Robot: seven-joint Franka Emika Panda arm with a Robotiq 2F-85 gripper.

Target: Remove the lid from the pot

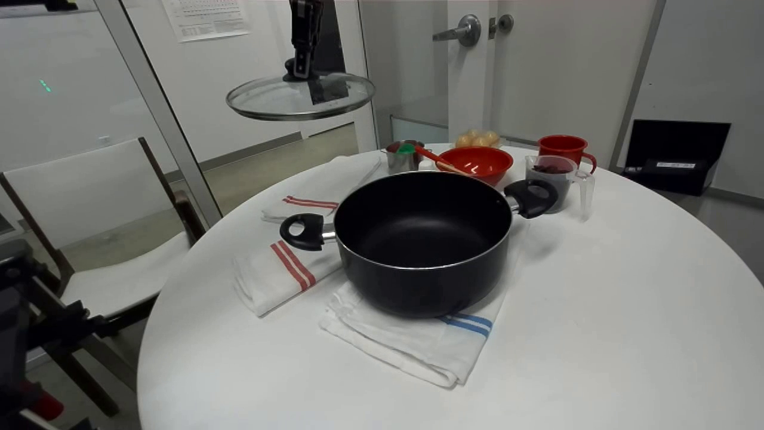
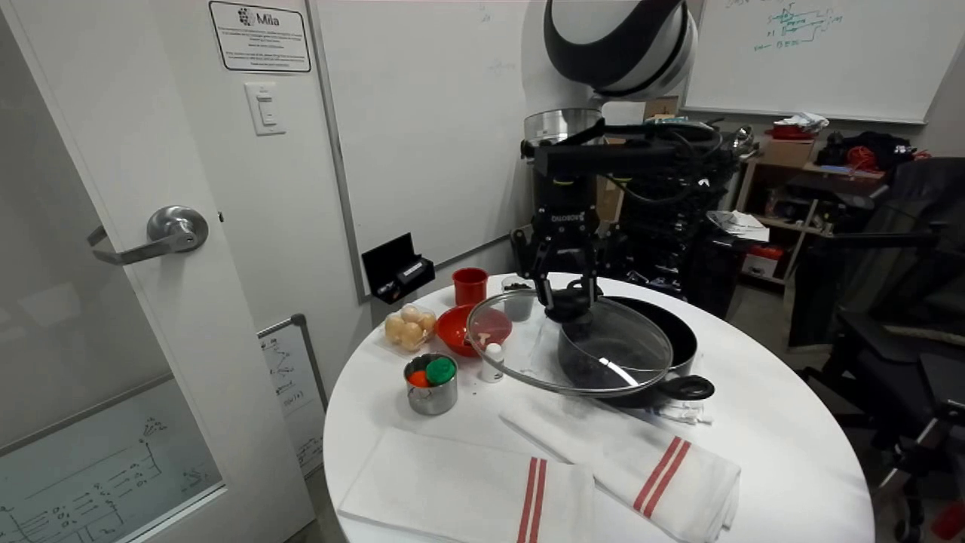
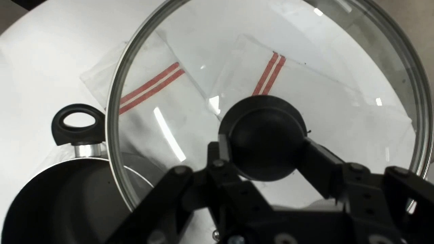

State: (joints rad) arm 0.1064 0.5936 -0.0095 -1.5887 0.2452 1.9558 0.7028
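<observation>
The black pot [image 1: 421, 286] stands uncovered on the table, on a folded towel with blue stripes. Its dark interior shows at the lower left of the wrist view [image 3: 64, 203]. The glass lid [image 1: 268, 103] hangs level in the air, off to one side of the pot and higher than its rim. In an exterior view the lid [image 2: 520, 369] overlaps part of the pot [image 2: 682, 328]. My gripper [image 3: 266, 145] is shut on the lid's round black knob [image 3: 268, 135], one finger on each side. The gripper also shows above the lid in both exterior views [image 1: 302, 67] [image 2: 570, 298].
Folded towels with red stripes [image 2: 663, 475] lie under and beside the lid. A metal cup [image 2: 432, 396], a white bottle [image 2: 492, 363], a red bowl [image 2: 452, 329], an egg pack [image 2: 409, 328], a red mug [image 2: 470, 286] and a measuring jug [image 1: 552, 179] stand near the pot.
</observation>
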